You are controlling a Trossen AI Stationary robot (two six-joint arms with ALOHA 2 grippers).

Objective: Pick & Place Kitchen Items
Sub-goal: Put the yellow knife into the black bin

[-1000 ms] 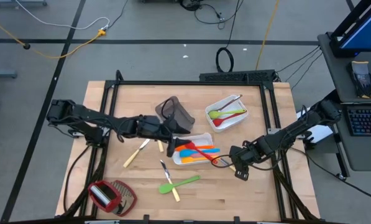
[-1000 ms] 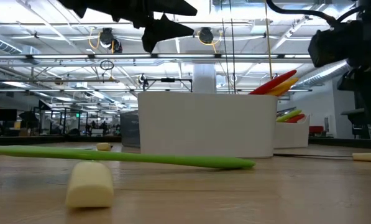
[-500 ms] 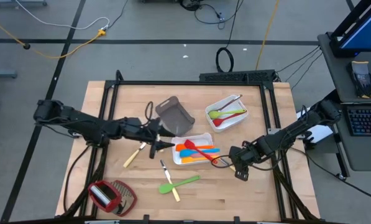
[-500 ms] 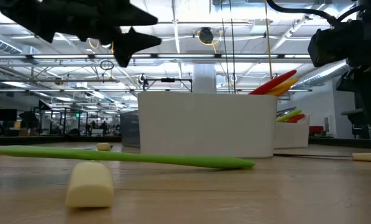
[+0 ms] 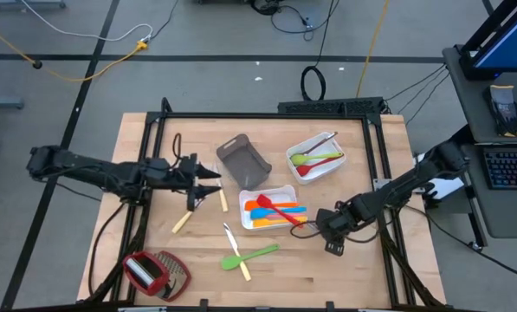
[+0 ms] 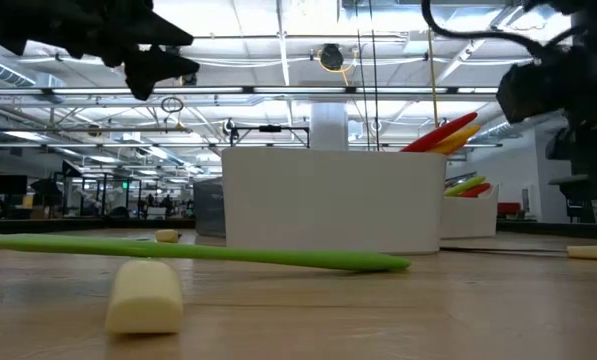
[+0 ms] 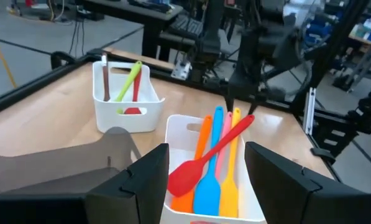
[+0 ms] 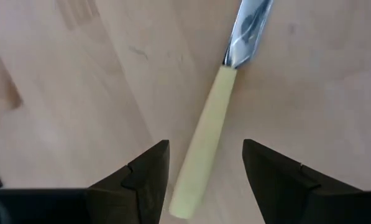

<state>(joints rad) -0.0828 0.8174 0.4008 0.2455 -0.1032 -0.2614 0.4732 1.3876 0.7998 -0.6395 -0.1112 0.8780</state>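
Note:
My right gripper [image 8: 204, 158] [image 5: 321, 228] is open near the table's right edge, low over a pale-handled metal knife [image 8: 204, 143] that lies flat on the wood. Its fingers stand on either side of the handle, apart from it. My left gripper [image 7: 204, 168] [image 5: 210, 177] is open and empty, up above the table left of the white tray [image 5: 280, 189]. That tray holds red, orange, blue and yellow spatulas [image 7: 213, 162]. A green spoon [image 5: 256, 255], two knives [image 5: 229, 234] [image 5: 184, 218] and pale handles [image 5: 243, 271] lie on the table.
A second white tray [image 5: 326, 165] with green, red and brown spoons stands at the far right. A grey-brown tray [image 5: 243, 160] stands upright beside it. A red-and-silver thing [image 5: 154, 270] sits at the near left corner. Bare wood shows along the near edge.
My left arm has drawn back toward the table's left edge, from over the white tray's left end to a spot left of the grey-brown tray, staying raised. My right gripper has sunk a little toward the knife. No utensil has moved.

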